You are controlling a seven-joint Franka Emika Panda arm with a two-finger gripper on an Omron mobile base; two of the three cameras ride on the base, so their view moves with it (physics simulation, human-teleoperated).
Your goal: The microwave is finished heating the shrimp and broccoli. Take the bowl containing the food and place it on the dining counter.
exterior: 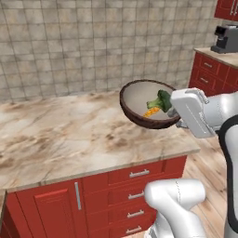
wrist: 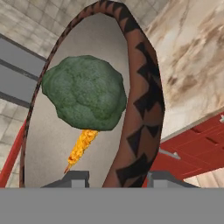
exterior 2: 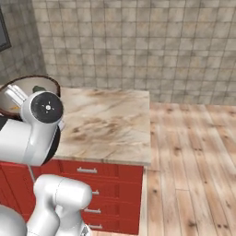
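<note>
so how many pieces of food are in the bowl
2: a broccoli floret and a shrimp just beside it, both inside the bowl held above the dining counter. Smaller bits could be hidden behind them.

Both base views share the dining counter (exterior: 69, 135).

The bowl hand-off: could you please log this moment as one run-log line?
phase: carry | tool: shut on rim of dark-brown wooden bowl | contents: green broccoli, orange shrimp | bowl: tilted, above beige marbled dining counter

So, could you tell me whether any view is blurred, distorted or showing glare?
Left base view: evenly lit, bowl and broccoli slightly soft. Right base view: no glare on the dining counter. Hand view: the close bowl rim looms large, shrimp coarse-textured.
</note>
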